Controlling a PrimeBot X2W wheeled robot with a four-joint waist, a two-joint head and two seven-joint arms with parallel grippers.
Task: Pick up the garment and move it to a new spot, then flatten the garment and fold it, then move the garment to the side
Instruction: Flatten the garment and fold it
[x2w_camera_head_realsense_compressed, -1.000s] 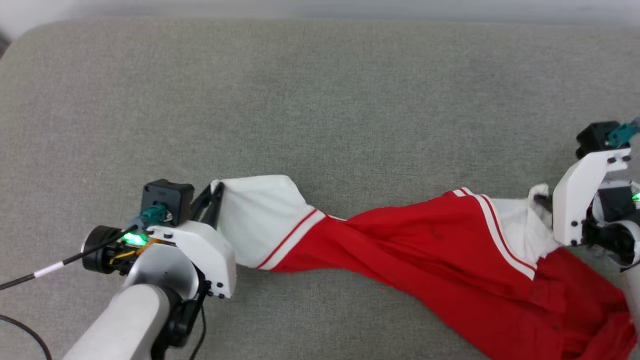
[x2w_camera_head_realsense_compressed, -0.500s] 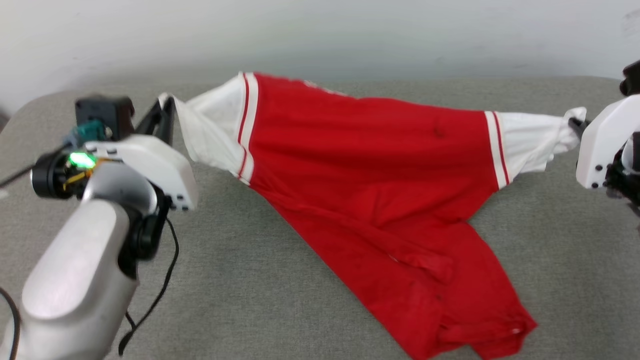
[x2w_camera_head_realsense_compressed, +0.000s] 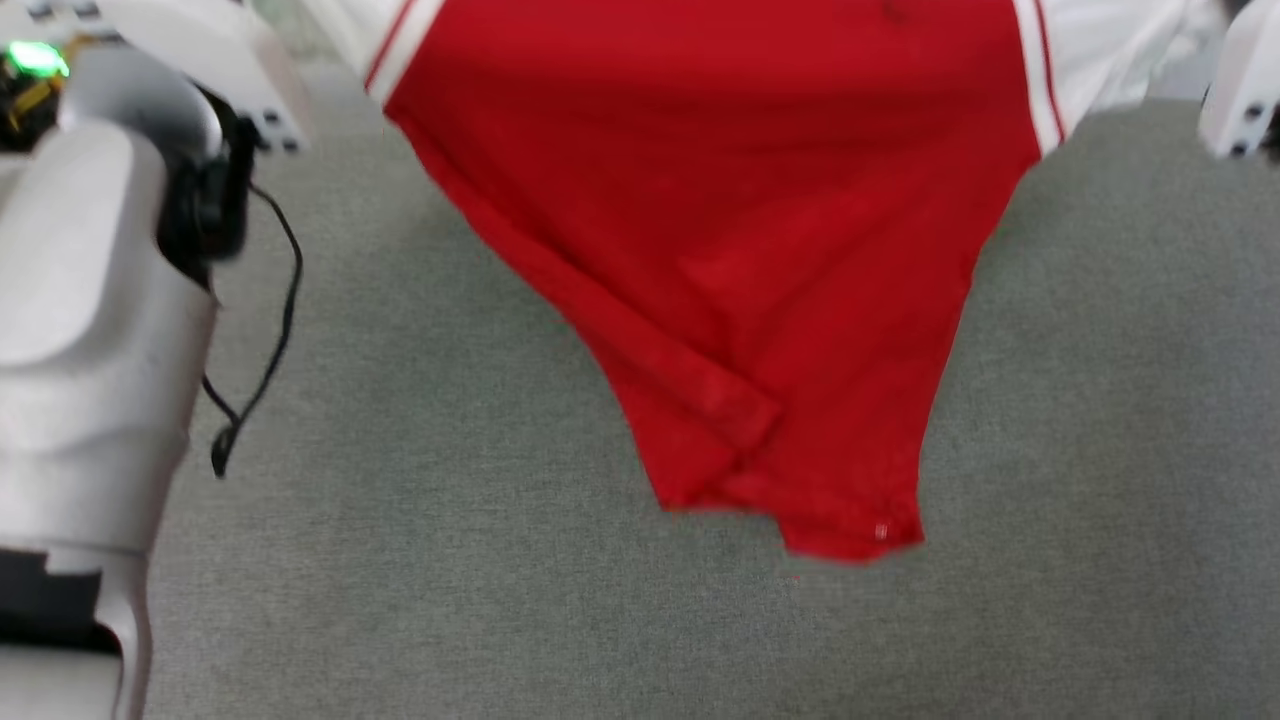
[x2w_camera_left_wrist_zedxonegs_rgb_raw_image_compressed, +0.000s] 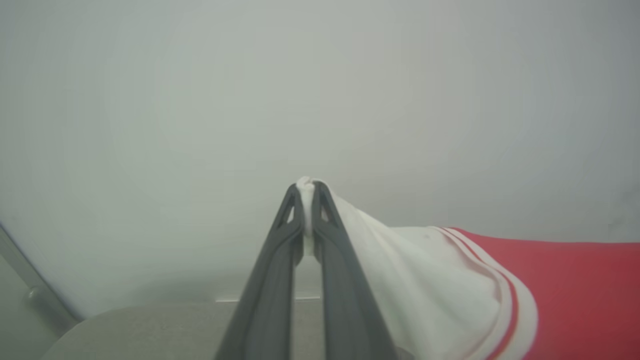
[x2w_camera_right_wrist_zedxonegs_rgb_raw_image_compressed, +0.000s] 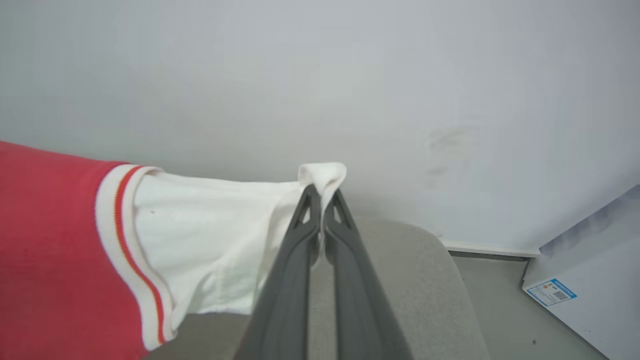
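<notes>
The red garment (x2w_camera_head_realsense_compressed: 760, 230) hangs in the air over the grey cushion (x2w_camera_head_realsense_compressed: 450, 560), its red body drooping to a point near the cushion. In the left wrist view my left gripper (x2w_camera_left_wrist_zedxonegs_rgb_raw_image_compressed: 306, 186) is shut on the tip of one white sleeve (x2w_camera_left_wrist_zedxonegs_rgb_raw_image_compressed: 425, 280), with striped trim and red cloth (x2w_camera_left_wrist_zedxonegs_rgb_raw_image_compressed: 575, 295) to its right. In the right wrist view my right gripper (x2w_camera_right_wrist_zedxonegs_rgb_raw_image_compressed: 322, 192) is shut on the other white sleeve (x2w_camera_right_wrist_zedxonegs_rgb_raw_image_compressed: 210, 240), the red body (x2w_camera_right_wrist_zedxonegs_rgb_raw_image_compressed: 50, 240) stretching off to the left. The lettering and logo are hidden.
My left forearm (x2w_camera_head_realsense_compressed: 90, 330) and a dangling black cable (x2w_camera_head_realsense_compressed: 260, 330) stand at the left of the head view. A pale wall (x2w_camera_right_wrist_zedxonegs_rgb_raw_image_compressed: 350, 75) rises behind the cushion. A white box with a blue label (x2w_camera_right_wrist_zedxonegs_rgb_raw_image_compressed: 580, 280) sits on the floor at the right.
Both grippers have lifted the garment from lying stretched on the cushion to hanging in the air. The head view has shifted, so the wrists now sit at its top corners.
</notes>
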